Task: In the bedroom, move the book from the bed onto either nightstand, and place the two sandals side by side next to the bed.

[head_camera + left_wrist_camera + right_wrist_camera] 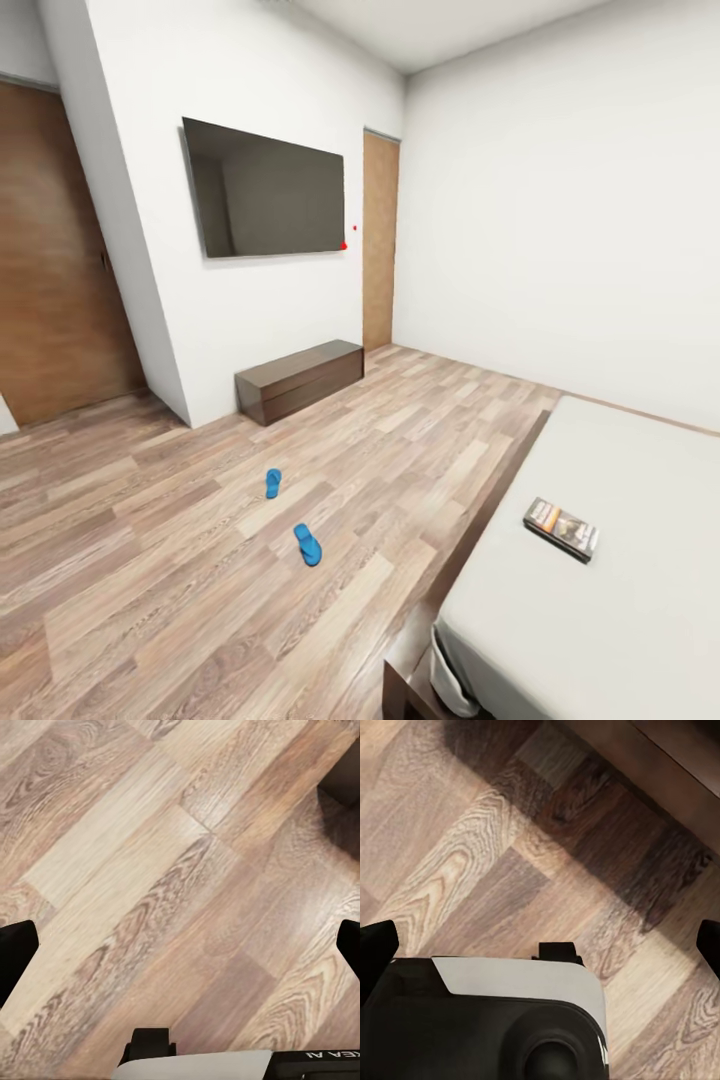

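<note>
The book, dark-covered with an orange band, lies flat on the grey mattress of the bed near its left edge. Two bright blue sandals rest apart on the plank floor left of the bed, one farther off and one nearer, pointing different ways. In the left wrist view my left gripper hangs open over bare floor, its dark fingertips at the picture's sides. My right gripper is open too, above floor beside a dark wooden edge. No nightstand is in sight.
A long low dark-wood bench stands against the white wall under a wall-mounted TV. Wooden doors are at the left and at the far corner. The bed's dark frame borders open floor.
</note>
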You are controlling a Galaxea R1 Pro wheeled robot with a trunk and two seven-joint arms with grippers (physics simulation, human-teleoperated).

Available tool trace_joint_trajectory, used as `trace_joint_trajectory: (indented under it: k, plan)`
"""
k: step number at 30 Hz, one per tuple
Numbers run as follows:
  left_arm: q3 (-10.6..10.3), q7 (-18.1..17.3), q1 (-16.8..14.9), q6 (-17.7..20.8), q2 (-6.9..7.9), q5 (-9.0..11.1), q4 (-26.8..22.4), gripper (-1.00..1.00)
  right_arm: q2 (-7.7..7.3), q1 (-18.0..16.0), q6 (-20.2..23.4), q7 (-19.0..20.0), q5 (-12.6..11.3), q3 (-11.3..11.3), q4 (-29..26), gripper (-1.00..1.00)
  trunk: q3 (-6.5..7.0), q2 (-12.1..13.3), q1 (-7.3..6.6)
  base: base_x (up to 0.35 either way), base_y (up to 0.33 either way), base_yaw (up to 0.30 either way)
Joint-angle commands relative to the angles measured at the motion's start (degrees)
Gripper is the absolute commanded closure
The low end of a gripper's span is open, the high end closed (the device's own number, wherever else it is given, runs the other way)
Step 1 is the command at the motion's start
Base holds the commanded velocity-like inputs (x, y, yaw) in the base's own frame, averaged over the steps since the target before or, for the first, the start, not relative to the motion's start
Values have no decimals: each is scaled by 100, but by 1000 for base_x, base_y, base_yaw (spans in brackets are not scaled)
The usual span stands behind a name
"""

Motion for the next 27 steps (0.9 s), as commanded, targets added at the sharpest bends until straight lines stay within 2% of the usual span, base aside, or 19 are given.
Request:
trace_joint_trajectory:
  k: [1,27]
  plan:
    - [-1,3,-2,-13,-1,-1,-1,-100,0,-1,-16,0,-1,-5,3,-100,-5,-3,0,0,0,298]
    - [-1,3,-2,-13,-1,-1,-1,-100,0,-1,-16,2,0,-5,4,-100,-5,-3,0,0,0,298]
